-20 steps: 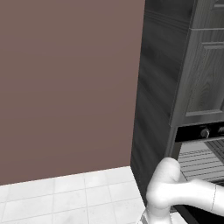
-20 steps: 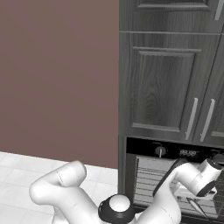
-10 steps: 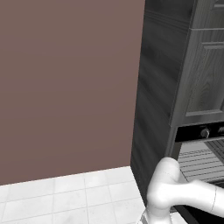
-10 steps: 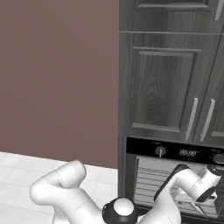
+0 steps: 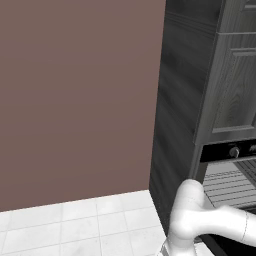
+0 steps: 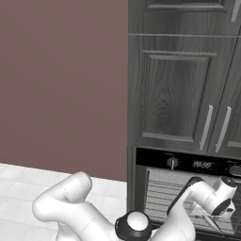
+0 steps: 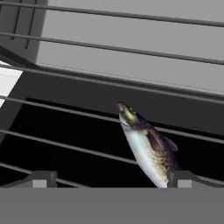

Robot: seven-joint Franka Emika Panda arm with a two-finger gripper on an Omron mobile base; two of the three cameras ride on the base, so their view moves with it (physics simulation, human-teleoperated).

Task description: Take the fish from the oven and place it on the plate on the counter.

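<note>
One silvery, brown-backed fish [image 7: 146, 146] lies on a thin wire rack [image 7: 109, 83] inside the one black-fronted oven [image 6: 188, 164], just beside my right fingertip [image 7: 183, 180]. My end effector [image 7: 111, 180] is spread wide, holding nothing. Dark grey wood cupboards [image 6: 174, 89] stand above, beside a plain brown wall [image 5: 75, 100] and pale tiled floor [image 5: 80, 227].

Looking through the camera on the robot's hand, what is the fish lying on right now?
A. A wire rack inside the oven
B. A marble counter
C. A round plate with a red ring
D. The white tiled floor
A: in the hand view the fish lies across the thin bars of a wire rack inside the oven, just ahead of the open gripper.
</note>
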